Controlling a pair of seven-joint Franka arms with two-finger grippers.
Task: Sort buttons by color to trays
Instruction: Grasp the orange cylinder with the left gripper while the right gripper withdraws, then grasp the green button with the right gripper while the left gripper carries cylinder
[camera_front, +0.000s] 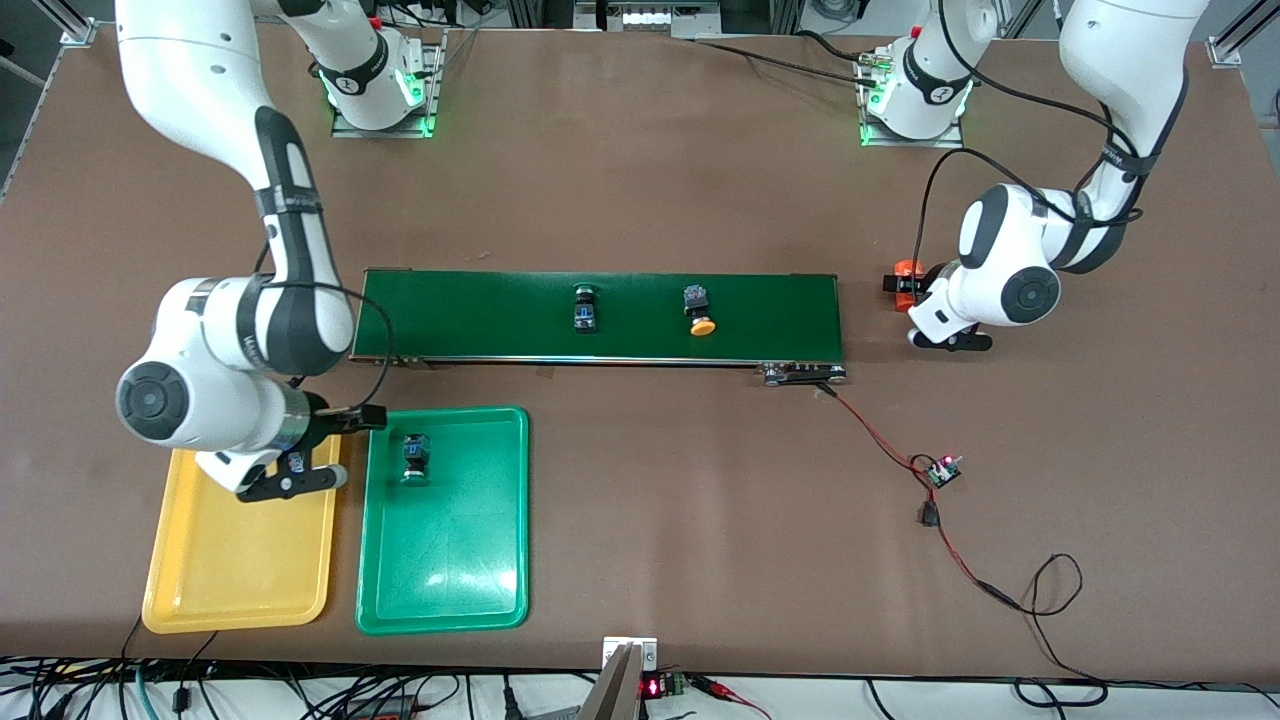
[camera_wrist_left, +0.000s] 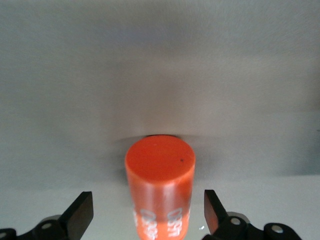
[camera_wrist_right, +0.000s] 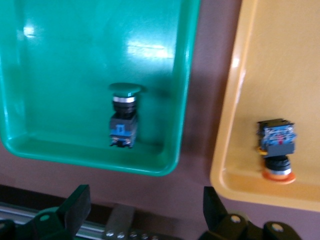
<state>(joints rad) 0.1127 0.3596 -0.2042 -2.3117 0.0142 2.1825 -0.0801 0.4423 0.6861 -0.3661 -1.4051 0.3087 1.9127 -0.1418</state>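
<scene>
Already, two of the four small push-button switches are seen sorted: a green-capped button (camera_front: 415, 458) lies on its side in the shallow green plastic tray (camera_front: 470, 590), and a yellow-orange-capped button (camera_wrist_right: 276, 147) lies in the shallow yellow plastic tray (camera_front: 230, 590) just beside it, near the rim that faces the green one. Each colour is matched to its tray, as the task demands. Two more are left on the long dark-green belt (camera_front: 480, 315), farther from the front camera than the trays: a second green-capped button (camera_front: 585, 307) and, toward the left arm's end, a second yellow-orange-capped button (camera_front: 698, 310), both on their sides and well apart.

The right end effector (camera_front: 290, 470) is held over the yellow tray's corner nearest the belt, its fingers (camera_wrist_right: 75, 202) spread wide and nothing gripped, a pose judged to fit a drop just made there. The left end effector (camera_wrist_left: 149, 215) is kept low over the brown tabletop (camera_front: 700, 520) off the belt's end, its black fingers (camera_wrist_left: 80, 215) set wide on either side of an orange cylinder with white lettering (camera_wrist_left: 160, 175) without touching it. That arm is judged to be about to grip the cylinder.
</scene>
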